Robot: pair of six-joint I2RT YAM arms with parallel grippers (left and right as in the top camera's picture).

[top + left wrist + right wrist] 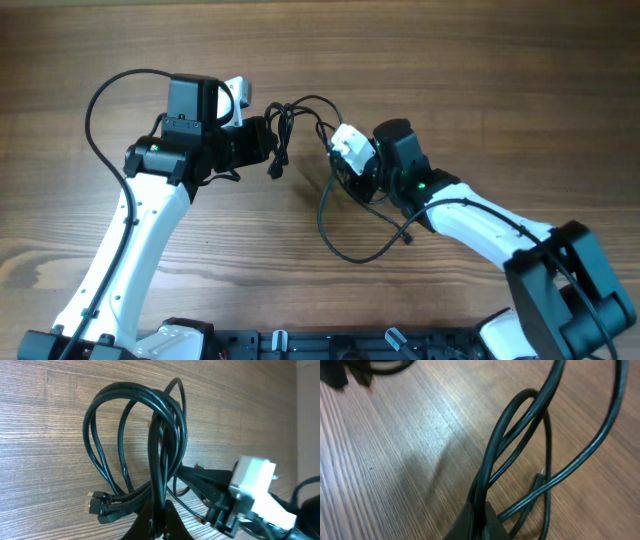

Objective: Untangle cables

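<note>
The cables are thin black cords strung between my two grippers above the wooden table. My left gripper is shut on a bunch of looped cables. Their plug tips, one silvery, hang at the lower left of the left wrist view. My right gripper is shut on cable strands that loop away upward. One long cable trails from the right gripper in a curve onto the table, ending in a small plug.
The wooden table spreads all round. The right gripper's white body shows in the left wrist view, close to the bunch. A thick black arm cable arcs at the left arm.
</note>
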